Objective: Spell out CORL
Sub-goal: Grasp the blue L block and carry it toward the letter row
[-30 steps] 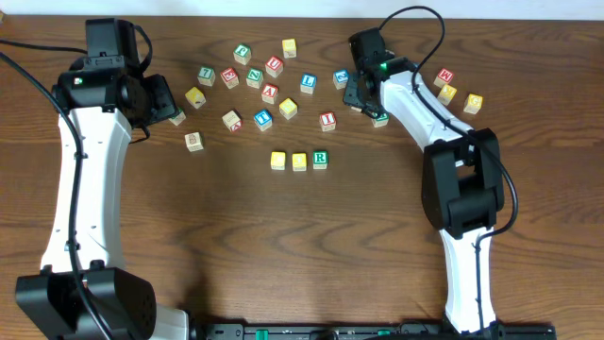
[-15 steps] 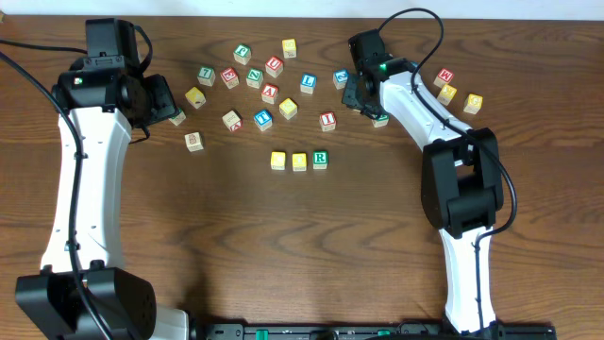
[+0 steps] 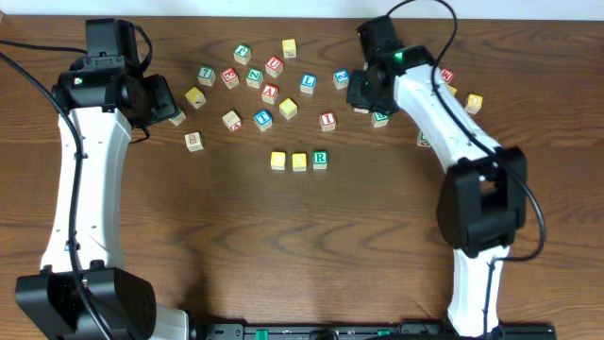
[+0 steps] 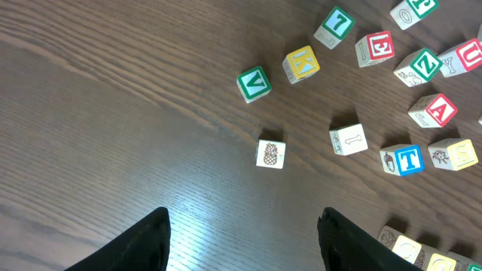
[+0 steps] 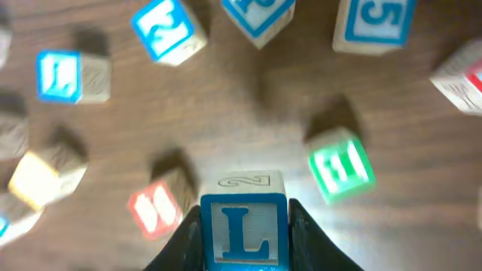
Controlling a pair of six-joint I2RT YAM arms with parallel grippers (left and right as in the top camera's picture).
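Blue-lettered L cube (image 5: 242, 233) sits clamped tight in the right claw (image 5: 245, 218) among scattered cubes, well apart from the yellow cubes (image 3: 277, 161) and green R cube (image 3: 321, 159) lined up mid-table (image 3: 283, 246); the left claw (image 4: 245, 241) gapes empty.

A row of three cubes (image 3: 299, 161) lies on the tabletop (image 3: 283, 246), loose cubes (image 3: 270, 92) scattered behind it; the L cube (image 5: 244, 229) sits between the right fingers (image 5: 307, 245).

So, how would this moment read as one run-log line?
left gripper: open, empty | right gripper: shut on L cube | placed: two yellow cubes, R cube
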